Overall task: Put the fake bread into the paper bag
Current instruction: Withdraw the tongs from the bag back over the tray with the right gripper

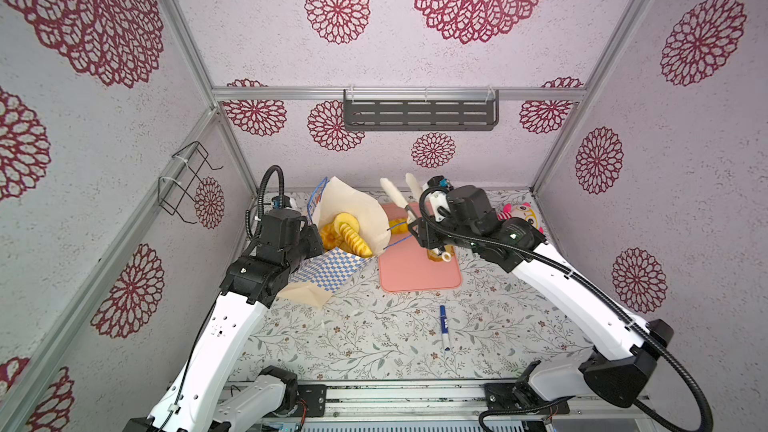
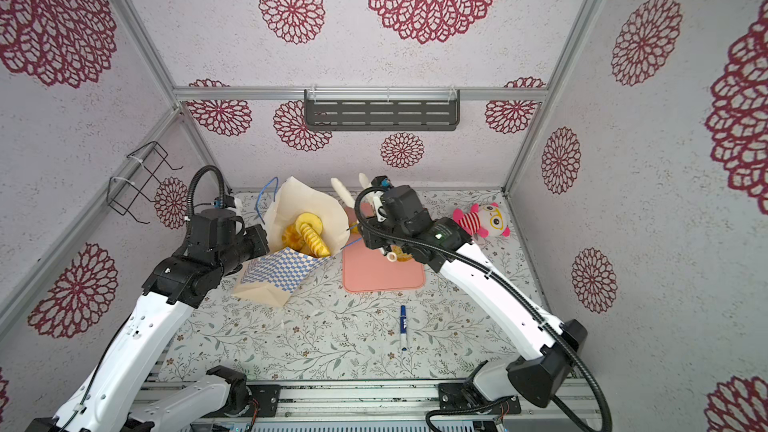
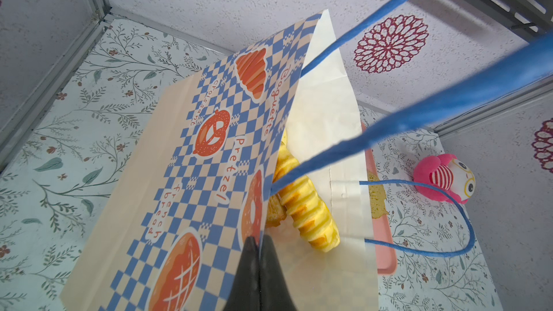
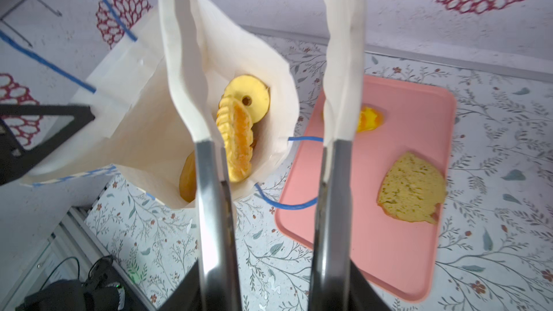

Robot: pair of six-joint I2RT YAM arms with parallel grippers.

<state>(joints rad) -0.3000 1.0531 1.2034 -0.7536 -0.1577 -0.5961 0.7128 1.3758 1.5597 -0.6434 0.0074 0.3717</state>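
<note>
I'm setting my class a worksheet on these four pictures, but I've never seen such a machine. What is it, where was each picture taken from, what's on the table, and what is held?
It is a robot with two arms, each ending in a gripper. Two pictures look down from two overhead cameras; the other two come from cameras on the wrists. The left gripper is shut on the rim of the paper bag; a ridged loaf and a ring cake of fake bread sit inside. The right gripper is part open and holds a pair of white-tipped metal tongs. On the flowered table lies a pink tray with two bread pieces, a brownish piece and an orange-yellow piece. A pink plush toy and a blue marker lie apart.
</note>
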